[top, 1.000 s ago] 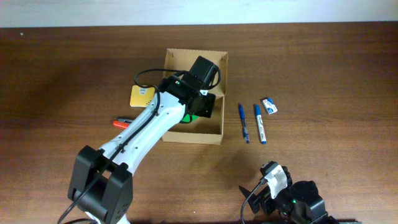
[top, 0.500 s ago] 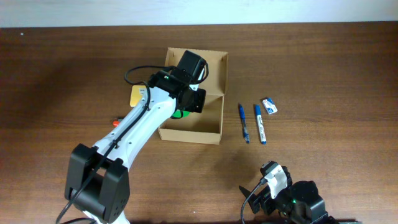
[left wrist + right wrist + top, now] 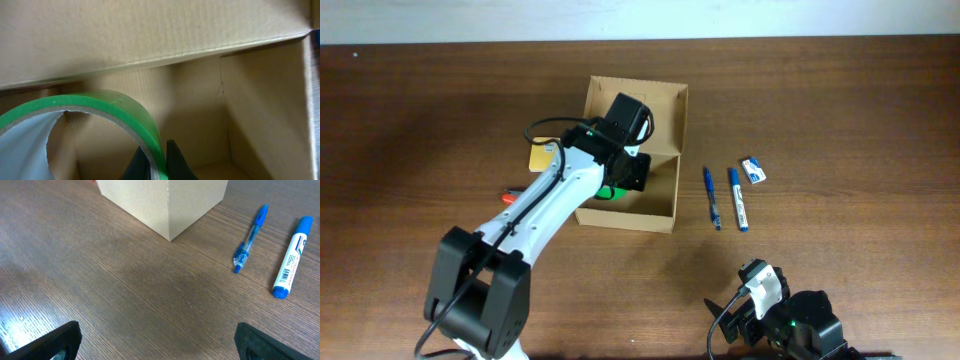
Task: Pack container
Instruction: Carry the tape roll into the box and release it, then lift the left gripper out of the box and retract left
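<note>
Left pincer (image 3: 154, 167) clamps green tape roll (image 3: 111, 105) inside container (image 3: 665, 124).

The container (image 3: 150, 35) is matt tan corrugated cardboard, its walls faintly ribbed and fibrous. The roll of tape (image 3: 127, 107) has a smooth, glossy green plastic face. The table (image 3: 150, 295) is dark brown wood with fine grain and a soft sheen. The pen (image 3: 251, 235) is shiny blue plastic. The marker (image 3: 291, 257) is smooth white plastic with a blue cap.
</note>
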Tool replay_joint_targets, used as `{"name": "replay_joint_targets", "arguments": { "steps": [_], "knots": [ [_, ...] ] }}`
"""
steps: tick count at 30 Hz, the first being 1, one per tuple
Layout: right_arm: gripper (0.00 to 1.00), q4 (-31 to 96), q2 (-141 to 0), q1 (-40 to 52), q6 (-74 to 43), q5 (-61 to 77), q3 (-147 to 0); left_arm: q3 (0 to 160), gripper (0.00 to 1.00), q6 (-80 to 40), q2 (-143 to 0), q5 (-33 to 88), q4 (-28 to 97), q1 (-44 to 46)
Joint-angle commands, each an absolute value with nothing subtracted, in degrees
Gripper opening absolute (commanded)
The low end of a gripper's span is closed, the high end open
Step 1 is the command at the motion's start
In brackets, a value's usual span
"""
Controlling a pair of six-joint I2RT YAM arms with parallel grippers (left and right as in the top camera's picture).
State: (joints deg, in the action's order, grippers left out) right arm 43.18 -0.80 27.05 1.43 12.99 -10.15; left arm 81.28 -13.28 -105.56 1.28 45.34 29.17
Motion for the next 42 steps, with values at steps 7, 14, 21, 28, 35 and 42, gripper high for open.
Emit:
{"name": "replay_joint_targets", "arguments": {
  "steps": [7, 14, 21, 28, 35, 42],
  "knots": [
    [0.99, 43.00, -0.14, 27.49, 1.02, 13.30, -9.74, 80.49, 0.46, -13.63, -106.08, 1.06, 43.88, 28.97],
    [0.99, 43.00, -0.14, 27.49, 1.02, 13.30, -9.74, 80.49, 0.57, -13.63, -106.08, 1.08, 44.14, 28.97],
    [0.99, 43.00, -0.14, 27.49, 1.02, 13.30, -9.74, 80.51, 0.57, -13.65, -105.49, 1.32, 44.99, 29.23],
    [0.99, 43.00, -0.14, 27.49, 1.02, 13.30, -9.74, 80.51, 0.54, -13.63, -97.38, 1.06, 45.63, 31.59],
    [0.99, 43.00, -0.14, 27.49, 1.02, 13.30, -9.74, 80.51, 0.55, -13.65, -82.94, -6.94, 49.60, 32.58],
    [0.99, 43.00, -0.14, 27.49, 1.02, 13.30, -9.74, 80.14, 0.55, -14.13, -76.66, -12.91, 57.91, 29.04]
  ]
}}
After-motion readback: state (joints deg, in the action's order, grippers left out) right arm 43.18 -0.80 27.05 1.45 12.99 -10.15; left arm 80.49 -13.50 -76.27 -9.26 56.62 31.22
